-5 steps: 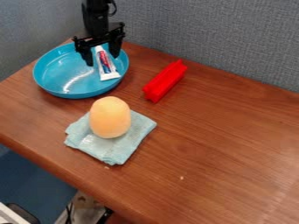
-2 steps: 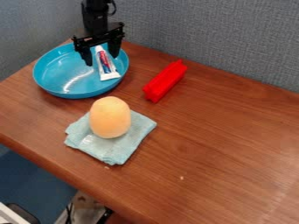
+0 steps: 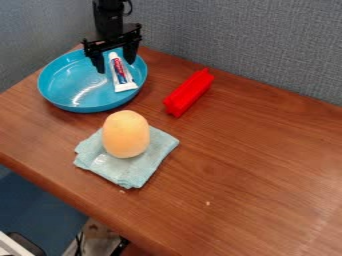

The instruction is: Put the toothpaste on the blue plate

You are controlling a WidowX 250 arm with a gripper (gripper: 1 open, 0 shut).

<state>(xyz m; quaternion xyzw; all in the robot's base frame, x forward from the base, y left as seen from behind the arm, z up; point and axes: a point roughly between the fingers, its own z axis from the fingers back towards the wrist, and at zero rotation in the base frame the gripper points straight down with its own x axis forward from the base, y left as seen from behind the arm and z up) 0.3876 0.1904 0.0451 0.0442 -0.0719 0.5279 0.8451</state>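
Note:
The toothpaste (image 3: 122, 74), a small white tube with red and blue print, lies on the right inner side of the blue plate (image 3: 74, 88), reaching toward its rim. My gripper (image 3: 115, 56) hangs straight down over the tube's upper end, open, with one black finger on each side of it. Nothing is clamped between the fingers.
A red rectangular block (image 3: 190, 92) lies to the right of the plate. An orange egg-shaped object (image 3: 127, 133) rests on a pale teal cloth (image 3: 124, 157) in front. A grey wall stands behind; the table's front edge drops off at lower left.

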